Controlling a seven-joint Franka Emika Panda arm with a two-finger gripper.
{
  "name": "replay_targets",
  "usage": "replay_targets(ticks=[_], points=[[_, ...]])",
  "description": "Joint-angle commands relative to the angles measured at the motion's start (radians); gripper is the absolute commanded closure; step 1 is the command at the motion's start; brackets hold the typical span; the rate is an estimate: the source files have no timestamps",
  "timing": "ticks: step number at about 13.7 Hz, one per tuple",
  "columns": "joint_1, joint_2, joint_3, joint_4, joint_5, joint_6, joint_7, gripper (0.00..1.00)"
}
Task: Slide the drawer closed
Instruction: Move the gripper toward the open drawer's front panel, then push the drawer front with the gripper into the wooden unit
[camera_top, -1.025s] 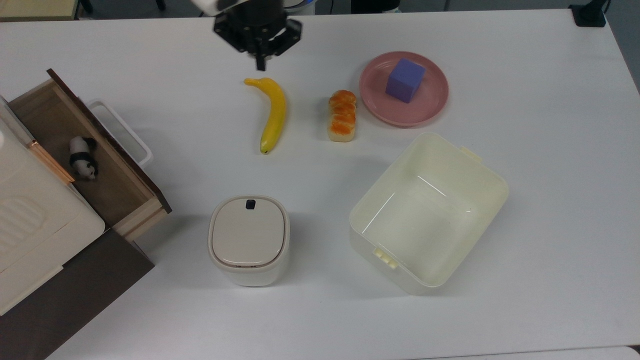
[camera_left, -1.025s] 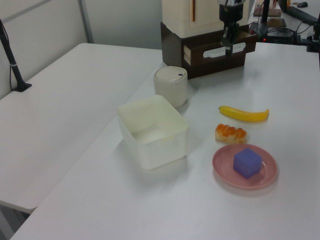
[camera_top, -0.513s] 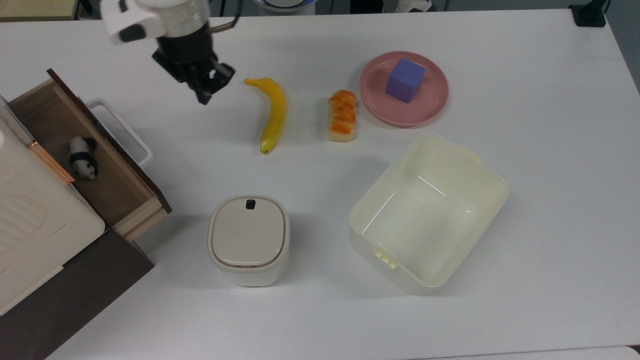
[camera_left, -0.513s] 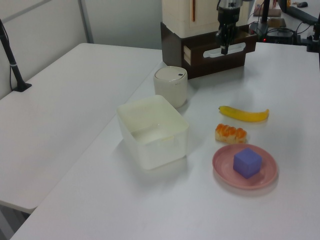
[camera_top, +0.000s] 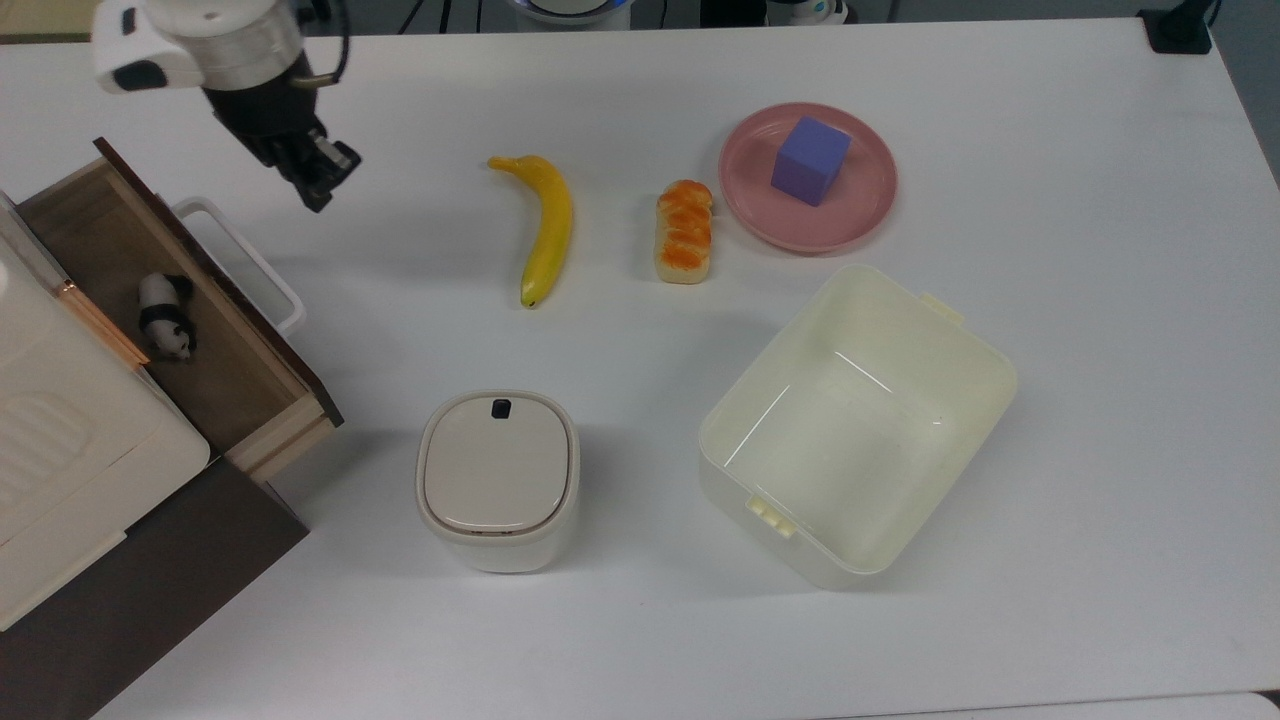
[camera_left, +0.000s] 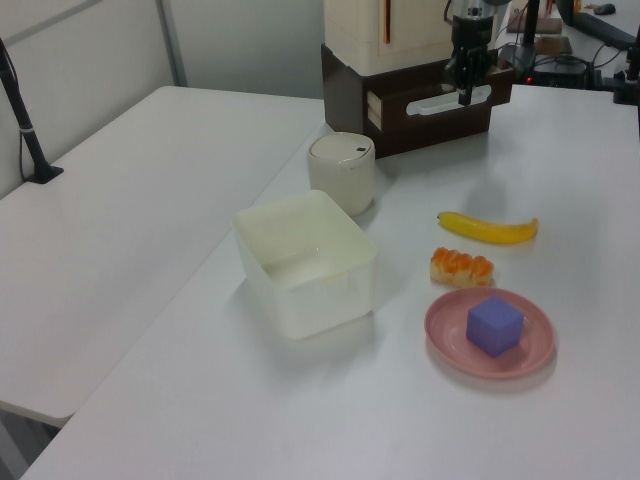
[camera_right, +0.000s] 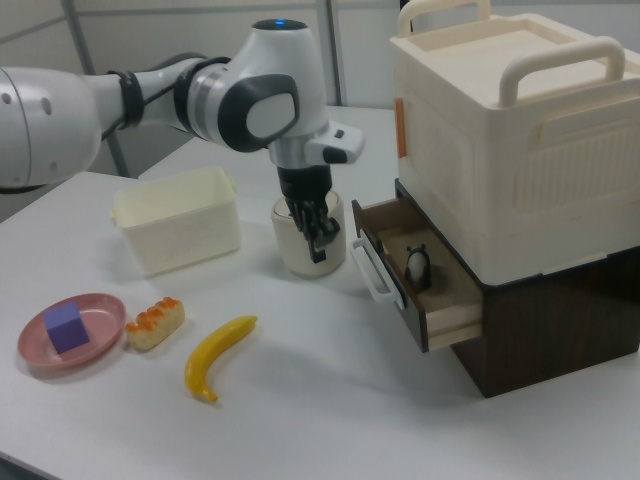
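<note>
Drawer (camera_top: 190, 330) stood fully open, panda toy (camera_top: 165, 315) inside. Claw (camera_top: 318, 188) hung near the white handle (camera_top: 245, 262), apart, clenched, empty. Whole push remained.

Top view straight down, left and right views oblique — opposite ends of table (camera_top: 1050, 150)
</note>
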Motion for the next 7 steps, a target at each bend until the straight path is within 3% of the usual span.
replay_targets(ticks=[1, 7], points=[[-0.03, 0.017, 0.0, -0.014, 0.014, 0.033, 0.036, 1.0], [-0.053, 0.022, -0.002, -0.011, 0.006, 0.06, 0.04, 1.0]])
